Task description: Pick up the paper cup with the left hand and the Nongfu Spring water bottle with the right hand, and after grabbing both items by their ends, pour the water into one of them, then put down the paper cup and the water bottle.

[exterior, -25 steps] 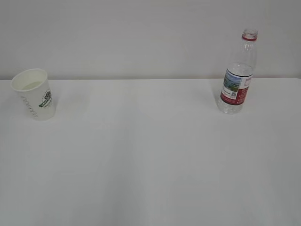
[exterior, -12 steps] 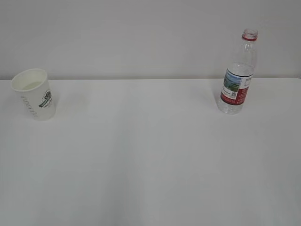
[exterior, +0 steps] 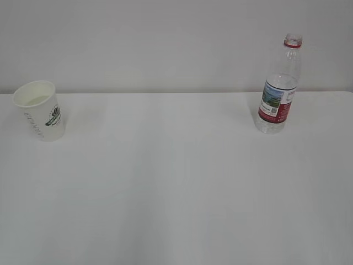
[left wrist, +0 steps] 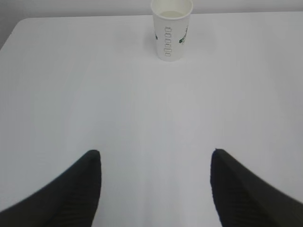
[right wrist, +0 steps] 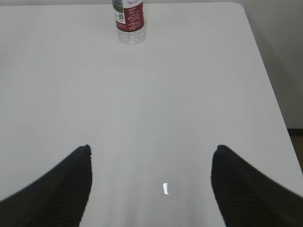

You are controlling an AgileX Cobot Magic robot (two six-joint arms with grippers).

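Far across the counter stand both things I need, upright and well apart: the paper cup at the far left, the water bottle at the far right, its cap off. Neither of my tools shows in the outside view. My left tool hangs released, nothing between its two dark fingers, with the cup straight ahead. My right tool is likewise spread and empty, the bottle ahead and slightly left of centre. As I judge it, the reach has hardly begun. To do it well I should run each tool in low and level, centre the cup and bottle between the fingers, and close gently, since thin paper crushes and an open bottle spills if tipped
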